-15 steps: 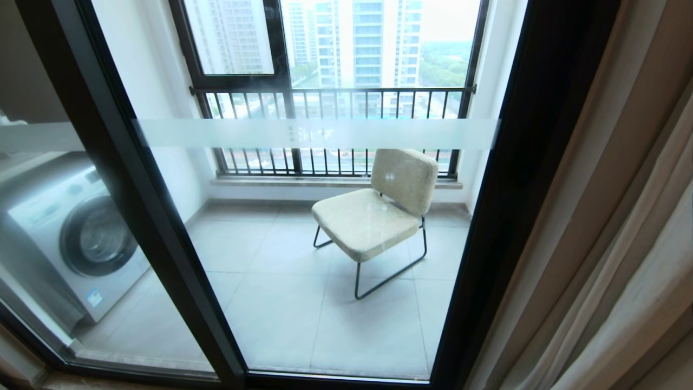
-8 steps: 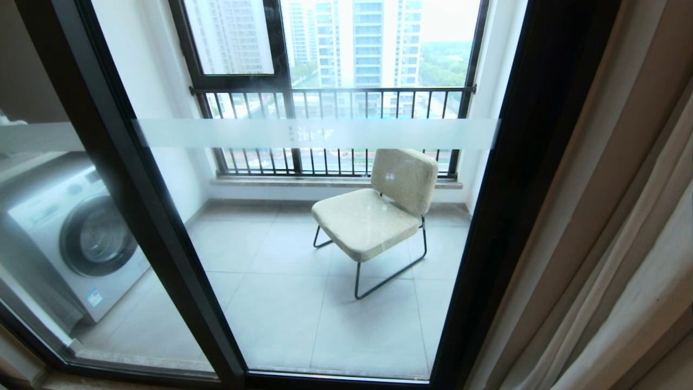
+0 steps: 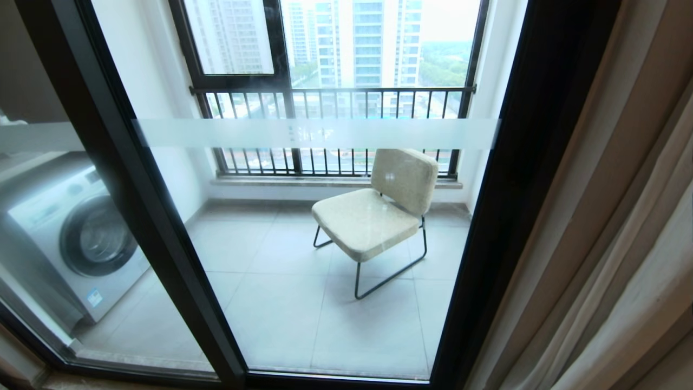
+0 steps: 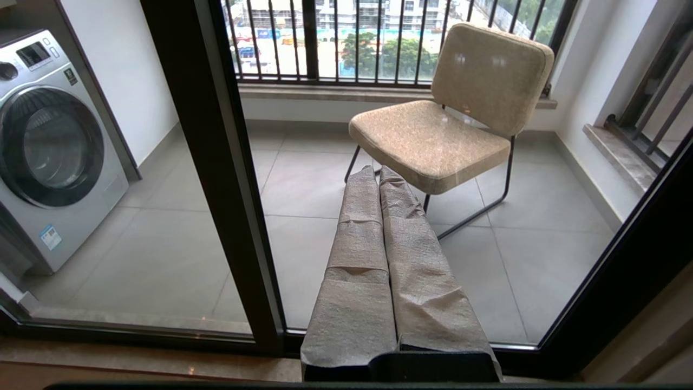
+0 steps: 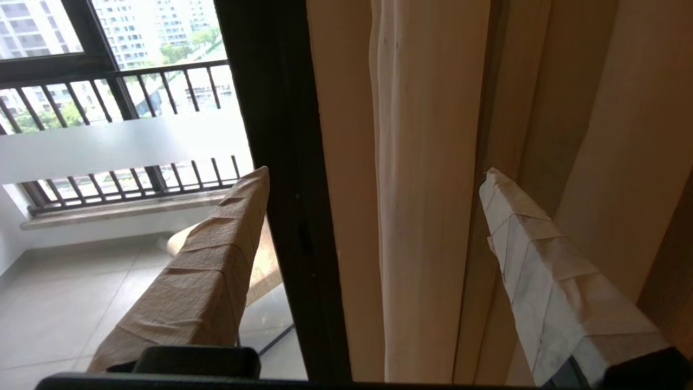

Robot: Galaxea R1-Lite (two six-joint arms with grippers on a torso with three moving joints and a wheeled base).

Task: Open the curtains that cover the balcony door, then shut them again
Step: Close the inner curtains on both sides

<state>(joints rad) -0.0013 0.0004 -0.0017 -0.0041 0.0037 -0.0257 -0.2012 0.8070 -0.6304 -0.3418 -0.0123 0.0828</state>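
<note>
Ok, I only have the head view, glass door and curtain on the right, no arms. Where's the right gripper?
Observer: The right gripper faces the curtains by the balcony door frame.
Operator: Is it holding the fabric?
Observer: No, its fingers stand wide apart, a pale fold hanging between them.
Operator: And the left one?
Observer: The left gripper is shut and empty, pointing through the glass toward the chair.
</note>
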